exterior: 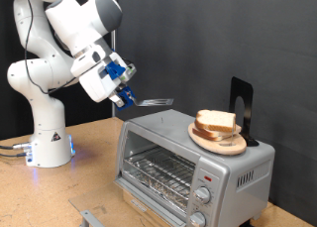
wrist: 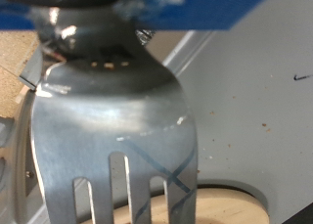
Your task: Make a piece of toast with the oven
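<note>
The oven point(exterior: 188, 164) is the landmark here. It is a silver-grey toaster oven that stands on a wooden table point(exterior: 94, 138), near the exterior view's bottom. Its glass door is open, and the wire rack point(exterior: 158, 171) shows inside. The round knobs point(exterior: 203, 195) sit one under the other on the panel at the oven's right side in the exterior view.

On top of the oven, toward its right end, lies a round wooden plate point(exterior: 228, 145). The piece of toast point(exterior: 216, 121) rests on this plate; it looks like pale bread with a brown crust, and it seems stacked or folded, but I cannot tell this exactly. Just behind the plate a black upright stand point(exterior: 241, 106) rises above the oven.

Above the oven's left end the gripper point(exterior: 123, 94) hangs in the air, apart from the oven's top. Its fingers are clenched on the handle of a metal spatula point(exterior: 154, 103). The flat blade of the spatula points toward the plate and ends short of it. In the wrist view the slotted blade point(wrist: 117, 136) fills most of the picture, and under its tip a pale wooden rim of the plate point(wrist: 230, 200) is visible.

Farther back the white arm's base point(exterior: 48, 138) stands on the table, to the oven's left, before a dark curtain point(exterior: 228, 39).
</note>
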You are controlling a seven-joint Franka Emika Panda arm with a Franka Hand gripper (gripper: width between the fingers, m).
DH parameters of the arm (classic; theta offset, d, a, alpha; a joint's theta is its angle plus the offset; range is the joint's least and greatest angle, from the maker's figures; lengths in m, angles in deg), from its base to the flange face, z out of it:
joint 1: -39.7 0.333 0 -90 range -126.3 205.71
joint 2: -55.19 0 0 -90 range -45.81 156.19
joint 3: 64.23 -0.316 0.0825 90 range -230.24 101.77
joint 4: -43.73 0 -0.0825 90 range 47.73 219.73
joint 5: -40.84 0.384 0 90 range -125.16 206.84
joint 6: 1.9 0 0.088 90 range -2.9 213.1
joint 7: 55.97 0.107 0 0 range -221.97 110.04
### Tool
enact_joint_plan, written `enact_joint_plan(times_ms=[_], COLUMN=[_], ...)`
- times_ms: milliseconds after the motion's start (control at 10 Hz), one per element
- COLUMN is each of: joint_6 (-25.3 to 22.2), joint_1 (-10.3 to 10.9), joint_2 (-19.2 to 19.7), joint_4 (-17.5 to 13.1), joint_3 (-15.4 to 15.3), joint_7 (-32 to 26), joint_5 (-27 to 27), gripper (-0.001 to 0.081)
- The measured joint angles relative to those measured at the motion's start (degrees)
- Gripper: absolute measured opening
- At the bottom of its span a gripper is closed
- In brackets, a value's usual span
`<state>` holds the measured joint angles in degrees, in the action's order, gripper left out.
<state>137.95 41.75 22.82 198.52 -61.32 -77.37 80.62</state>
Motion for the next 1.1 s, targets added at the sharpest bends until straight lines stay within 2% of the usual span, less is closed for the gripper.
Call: enact_joint_plan(times_ms=[400, 700, 900, 1100], joint_6=[-1.8, -0.1, -1.1, -8.7], joint_1=[-1.6, -2.0, -3.8, -4.4], joint_2=[-1.1, -0.6, 2.0, 6.7], joint_4=[0.5, -0.2, -3.2, -9.5], joint_3=[0.3, -2.1, -5.0, -6.0], joint_7=[0.0, -0.1, 2.5, 5.6], joint_5=[-1.8, -9.1, -17.3, -21.3], gripper=[0.04, 0.04, 0.04, 0.04])
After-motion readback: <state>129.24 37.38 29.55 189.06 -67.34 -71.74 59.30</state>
